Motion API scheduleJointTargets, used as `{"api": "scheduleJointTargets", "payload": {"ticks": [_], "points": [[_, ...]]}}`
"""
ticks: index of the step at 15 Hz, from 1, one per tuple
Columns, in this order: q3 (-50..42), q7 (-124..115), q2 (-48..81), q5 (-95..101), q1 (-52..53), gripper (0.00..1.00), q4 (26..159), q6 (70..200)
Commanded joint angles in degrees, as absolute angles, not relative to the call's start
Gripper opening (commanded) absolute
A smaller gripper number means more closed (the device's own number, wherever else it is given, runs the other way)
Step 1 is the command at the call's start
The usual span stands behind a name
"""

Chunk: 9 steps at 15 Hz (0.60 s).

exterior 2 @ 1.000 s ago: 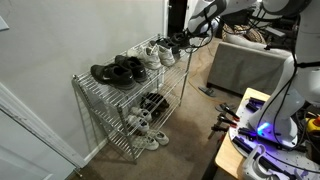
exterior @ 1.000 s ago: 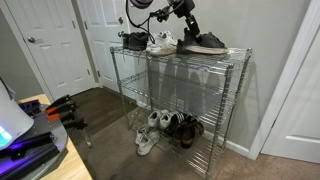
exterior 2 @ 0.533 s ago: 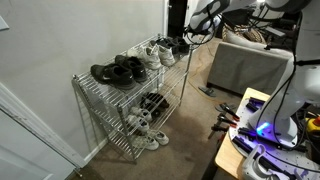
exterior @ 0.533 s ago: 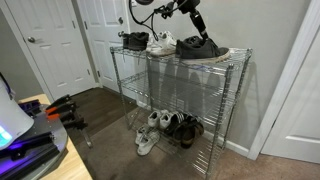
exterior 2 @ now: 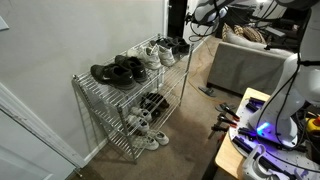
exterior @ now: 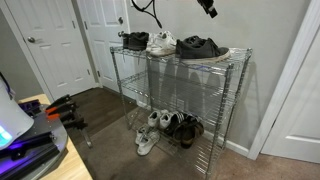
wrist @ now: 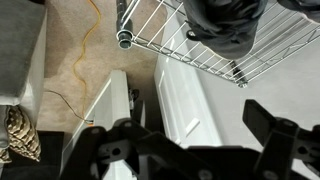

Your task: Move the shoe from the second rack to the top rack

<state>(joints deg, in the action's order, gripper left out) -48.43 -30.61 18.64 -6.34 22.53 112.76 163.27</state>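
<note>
The shoe, black with a pale sole, lies on the right end of the top rack, free of any grip. It also shows in an exterior view at the far end of that tier. My gripper hangs well above the shoe, open and empty. In the wrist view the shoe sits on the wire grid, far beyond my spread fingers, with nothing between them. The second rack holds no shoe that I can see.
A black pair and a pair of white sneakers share the top rack. White sneakers and brown shoes sit on the bottom tier. White doors stand behind, and a desk with gear is at the front.
The gripper opened and let go of the shoe, which stays on the top rack. The gripper then rose up and away from it.
</note>
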Motion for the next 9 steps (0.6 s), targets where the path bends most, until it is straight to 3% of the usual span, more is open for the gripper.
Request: {"api": "scheduleJointTargets", "payload": {"ticks": [1, 9], "points": [[-51.56, -32.91, 16.58, -4.32, 26.11, 1.00, 114.99, 164.25], [-51.43, -31.12, 18.47, -6.24, 25.77, 1.00, 113.20, 163.27]]}}
